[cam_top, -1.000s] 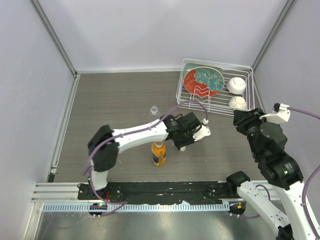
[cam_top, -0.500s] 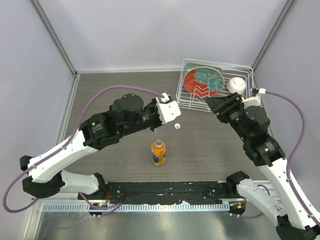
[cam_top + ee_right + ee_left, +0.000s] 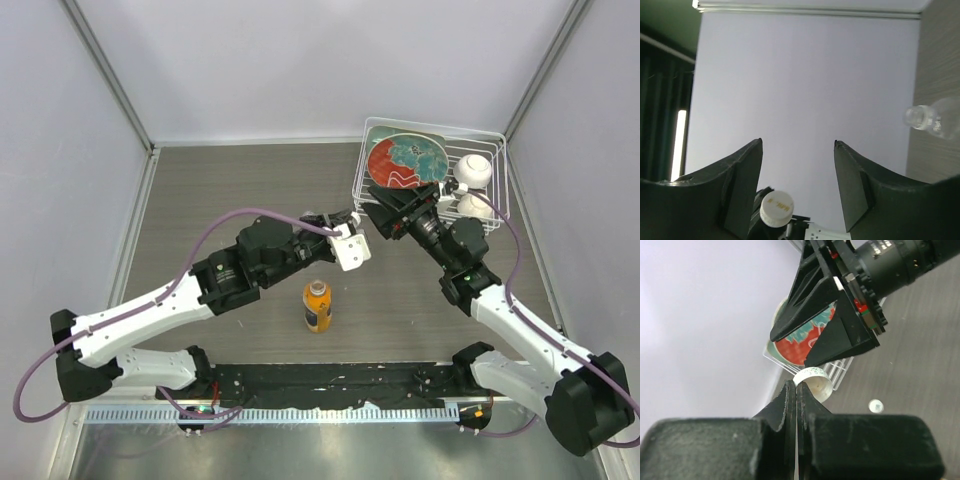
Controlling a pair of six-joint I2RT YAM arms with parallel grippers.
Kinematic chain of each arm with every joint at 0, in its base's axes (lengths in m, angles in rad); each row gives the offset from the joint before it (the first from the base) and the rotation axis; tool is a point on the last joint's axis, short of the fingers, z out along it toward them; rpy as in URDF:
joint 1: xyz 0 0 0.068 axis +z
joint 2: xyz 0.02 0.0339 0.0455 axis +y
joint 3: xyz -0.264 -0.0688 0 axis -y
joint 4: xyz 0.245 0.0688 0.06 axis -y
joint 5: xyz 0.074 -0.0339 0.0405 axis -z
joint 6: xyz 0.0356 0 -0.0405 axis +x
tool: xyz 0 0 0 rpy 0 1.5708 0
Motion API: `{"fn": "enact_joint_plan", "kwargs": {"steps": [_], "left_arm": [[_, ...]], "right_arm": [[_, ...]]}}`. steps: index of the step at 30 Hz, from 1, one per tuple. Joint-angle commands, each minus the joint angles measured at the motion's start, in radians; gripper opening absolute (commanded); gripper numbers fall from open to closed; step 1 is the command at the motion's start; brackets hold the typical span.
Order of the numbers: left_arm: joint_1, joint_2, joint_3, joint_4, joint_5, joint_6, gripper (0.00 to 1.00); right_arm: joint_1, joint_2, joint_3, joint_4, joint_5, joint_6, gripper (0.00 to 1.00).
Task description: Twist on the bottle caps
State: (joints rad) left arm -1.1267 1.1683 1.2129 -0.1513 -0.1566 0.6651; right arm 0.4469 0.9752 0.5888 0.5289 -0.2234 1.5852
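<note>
Left pincer (image 3: 796, 387): fingers pressed almost together, pinching a small white round plastic cap (image 3: 814, 382) by a thin piece of its rim, apparently held off the grey bench (image 3: 230, 190).
Right pincer (image 3: 798, 145): spread wide, empty, pointed at the cap and close to it. The cap shows between its fingers in the right wrist view. Reads as a handover or regrasp.

A second small pale cap (image 3: 875, 406) lies on the bench.
The short orange-labelled plastic bottle (image 3: 318, 305) stands upright and uncapped, nearer the arm bases.
The clear colourless plastic bottle (image 3: 932, 119) is uncapped and seen only from the right wrist; it is hidden in the top view.

Risks, as judged:
- The grip on the cap is marginal, at the fingertips only. A knock from the right pincer could flick it out. A round cap would roll, possibly toward the white wire rack (image 3: 500, 170) holding the red-and-teal plate (image 3: 405, 160).
- The pincers are close together, so a misaligned closing means finger-on-finger contact.
- If the left lets go before the right has closed, the cap drops.
- A cap taken askew would likely cross-thread on the neck.
</note>
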Motion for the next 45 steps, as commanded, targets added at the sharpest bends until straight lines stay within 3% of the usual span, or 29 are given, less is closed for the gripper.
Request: {"fn": "enact_joint_plan", "kwargs": {"steps": [1, 14, 27, 45], "left_arm": [[-0.005, 0.005, -0.016, 0.252, -0.049, 0.103, 0.0], [-0.005, 0.044, -0.035, 0.311, -0.073, 0.096, 0.0], [-0.004, 0.028, -0.073, 0.328, -0.084, 0.093, 0.0], [-0.002, 0.013, -0.07, 0.371, -0.081, 0.117, 0.0]], "right_arm": [[0.018, -0.001, 0.006, 0.294, -0.033, 0.108, 0.65], [0.067, 0.031, 0.029, 0.299, -0.054, 0.079, 0.63], [0.082, -0.015, 0.054, 0.246, -0.057, 0.035, 0.5], [0.099, 0.005, 0.029, 0.263, -0.067, 0.041, 0.54]]}}
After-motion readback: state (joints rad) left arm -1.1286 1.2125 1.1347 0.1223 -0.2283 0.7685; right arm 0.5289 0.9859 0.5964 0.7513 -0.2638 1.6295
